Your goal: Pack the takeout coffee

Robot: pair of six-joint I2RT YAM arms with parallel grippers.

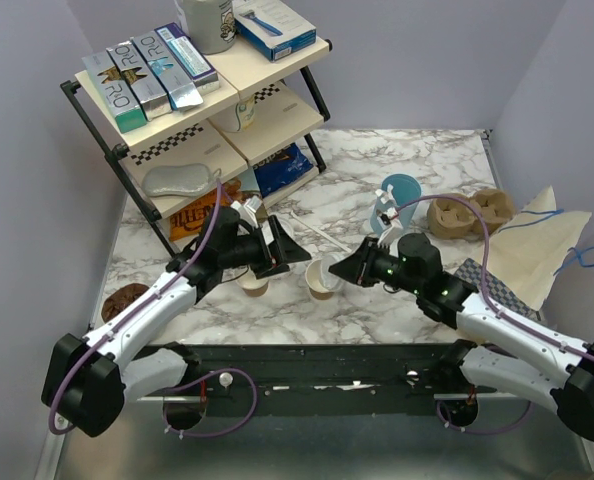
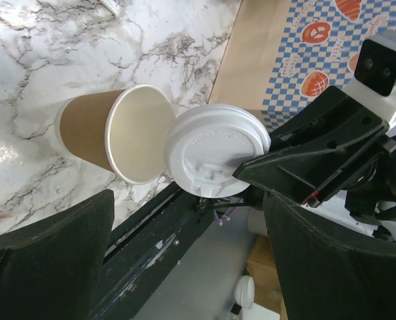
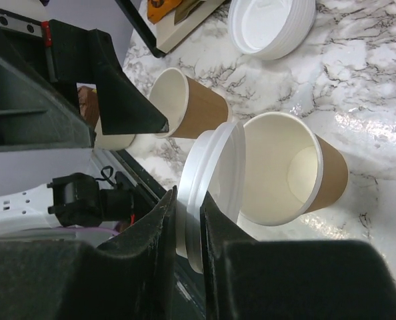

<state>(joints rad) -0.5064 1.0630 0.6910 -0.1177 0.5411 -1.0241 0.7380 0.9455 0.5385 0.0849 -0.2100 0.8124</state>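
– On the worktop [image 1: 307,320], between the two arms: what is entered for the task?
– Item one, takeout coffee cup [image 3: 298,177]: tan paper, upright, mouth open, seemingly empty. Item two, lid [image 3: 218,180]: white plastic, not yet fitted, held on edge just beside the cup's rim.
– Holder of the lid?
– Entry: right pincer [image 3: 189,200], closed on the lid, one finger against each face. Entry: left pincer [image 2: 188,193], spread wide, holding nothing, facing cup and lid from the other side.
– Other stock nearby?
– One second cup [image 3: 185,103], lidless, same pattern, close by to the left; not to be confused with item one.
– Step in hand, by your reading?
– Capping the cup. Handling notes: turn the lid flat before it descends; centre it over the rim, since a tilted lid likely seats on one side only. Press evenly and lightly, as paper walls dent. The cup looks light and apt to slide or tip under a sideways push, so the left pincer could steady its wall low down. Release only once the lid sits level all round
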